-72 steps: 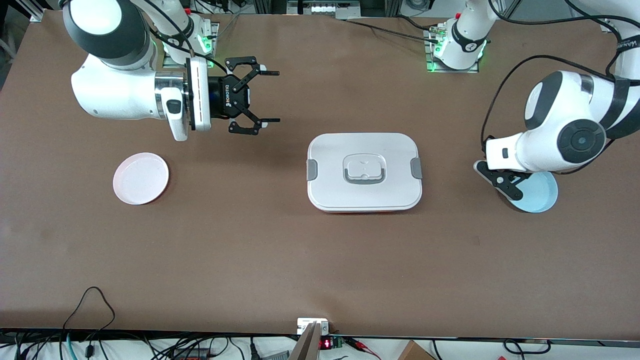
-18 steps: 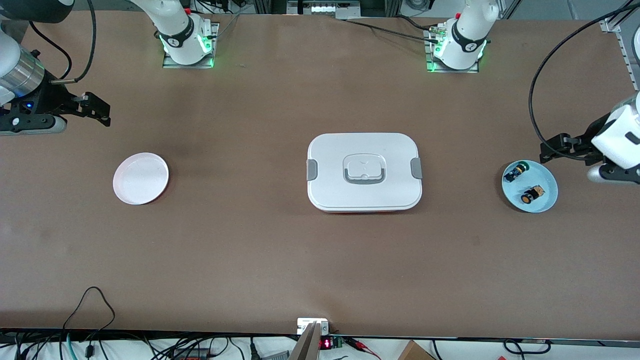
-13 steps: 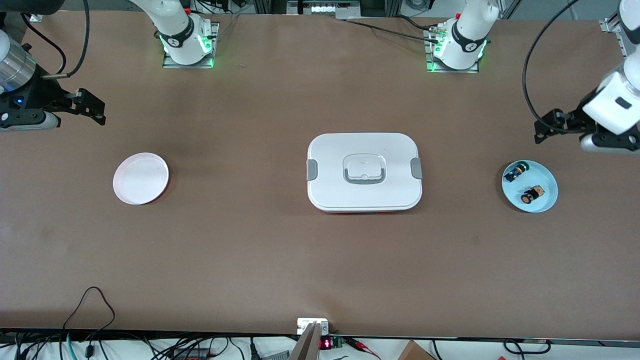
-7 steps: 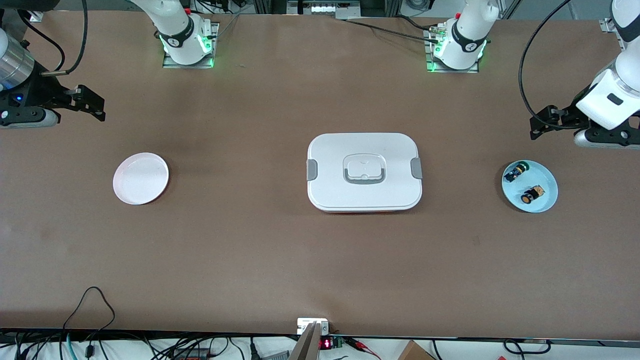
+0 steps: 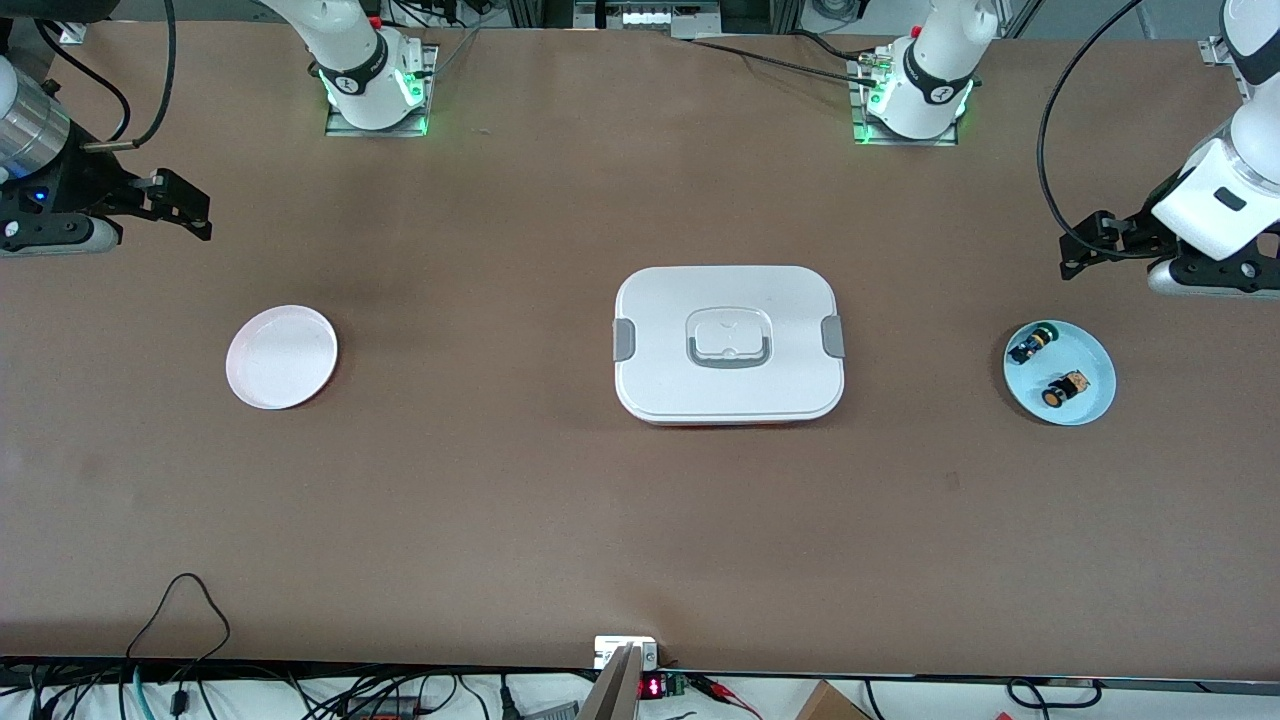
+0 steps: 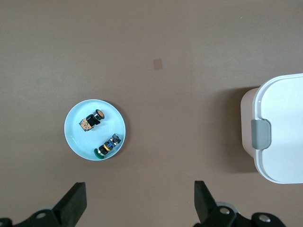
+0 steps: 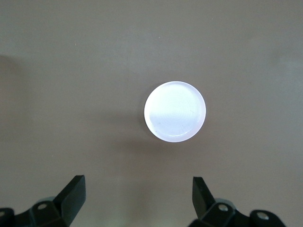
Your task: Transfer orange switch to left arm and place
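A: Orange switch is sitting in the blue plate at the left arm's end of the table, beside a second switch with a green tip. Both are lying on their sides, apart from each other.

B: Grippers holding anything?

A: No. Left gripper is hanging high over bare table near the blue plate, fingers spread wide, nothing between them. Right gripper is hanging over the right arm's end, also spread wide, looking down on the pink plate, which is carrying nothing.

B: So where are we on the task?

A: Judging by placement alone, the orange one is lying where a left-arm drop-off would leave it, so the scene is reading as finished. Can't tell from this moment whether the handover put it there.

B: Anything else on the table?

A: White lidded box in the middle, latched shut, well apart from both plates.
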`<state>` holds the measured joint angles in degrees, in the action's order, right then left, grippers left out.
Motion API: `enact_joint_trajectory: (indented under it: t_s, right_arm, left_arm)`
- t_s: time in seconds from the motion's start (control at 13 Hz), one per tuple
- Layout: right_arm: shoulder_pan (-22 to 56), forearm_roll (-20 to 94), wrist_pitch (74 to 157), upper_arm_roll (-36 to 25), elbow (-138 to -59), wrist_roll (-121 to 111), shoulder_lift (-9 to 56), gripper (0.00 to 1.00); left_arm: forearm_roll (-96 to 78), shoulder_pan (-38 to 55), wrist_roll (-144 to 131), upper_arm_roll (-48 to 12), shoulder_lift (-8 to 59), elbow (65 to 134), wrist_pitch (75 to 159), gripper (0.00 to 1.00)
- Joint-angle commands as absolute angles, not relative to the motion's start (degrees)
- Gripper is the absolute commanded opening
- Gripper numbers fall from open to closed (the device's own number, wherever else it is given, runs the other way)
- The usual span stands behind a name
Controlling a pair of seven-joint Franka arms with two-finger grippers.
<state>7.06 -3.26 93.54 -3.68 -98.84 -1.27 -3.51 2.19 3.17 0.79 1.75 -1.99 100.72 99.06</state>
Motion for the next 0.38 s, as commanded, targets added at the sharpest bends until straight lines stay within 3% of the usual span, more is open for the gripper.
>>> enact_joint_trajectory:
  t_s: [0.0, 0.31]
  right_arm:
    - [6.77, -2.29, 92.29, -3.43, -97.56, -2.11, -3.25, 1.0]
    - [6.85, -2.29, 92.2, -3.43, -97.65, -2.11, -3.25, 1.0]
  left_arm:
    - [1.93, 3.43, 0.97, 2.02, -1.5, 99.76, 98.7, 1.0]
    - [1.85, 3.25, 0.97, 2.11, -1.41, 99.76, 98.7, 1.0]
